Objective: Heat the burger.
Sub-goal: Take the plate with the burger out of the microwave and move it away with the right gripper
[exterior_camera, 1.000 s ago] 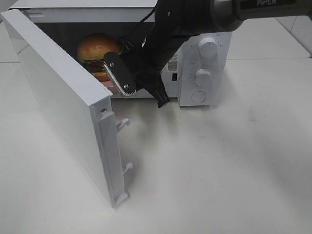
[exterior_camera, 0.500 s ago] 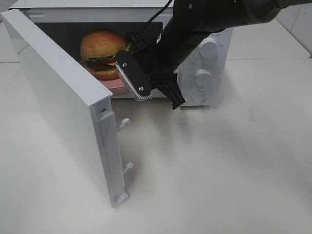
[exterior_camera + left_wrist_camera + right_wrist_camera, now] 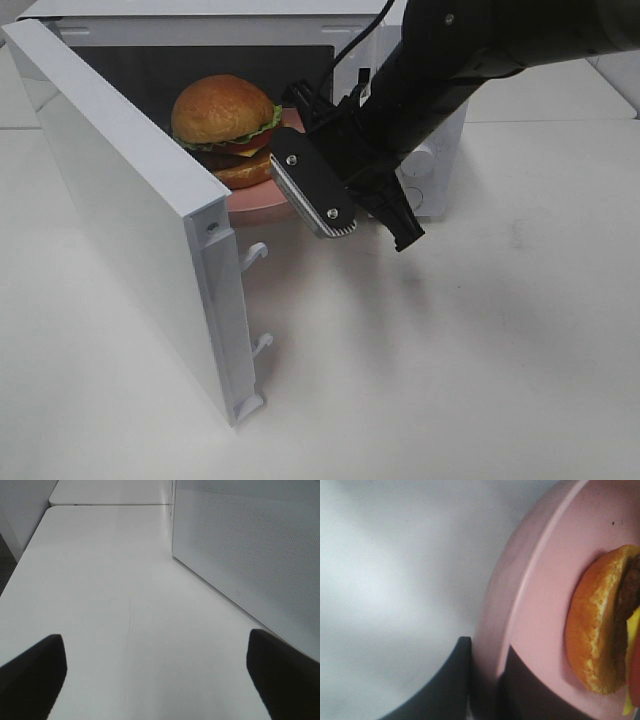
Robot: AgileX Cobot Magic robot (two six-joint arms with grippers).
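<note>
The burger (image 3: 225,120), with a golden-brown bun, lettuce, patty and cheese, sits on a round pink plate (image 3: 262,198) at the mouth of the open white microwave (image 3: 200,20). My right gripper (image 3: 297,158) reaches in from the right and is shut on the plate's right rim. The right wrist view shows the rim (image 3: 530,580) pinched between the dark fingers (image 3: 447,685), with the burger (image 3: 600,630) beyond. My left gripper (image 3: 160,680) is open and empty over bare table. It does not show in the exterior high view.
The microwave door (image 3: 130,220) stands swung open to the left, its latch hooks (image 3: 255,255) facing the table's middle. My right arm hides most of the control panel (image 3: 430,175). A perforated white panel (image 3: 250,555) stands beside my left gripper.
My right gripper has moved forward and to the right, drawing the plate and burger from deep inside the microwave to its opening. The door has not moved.
</note>
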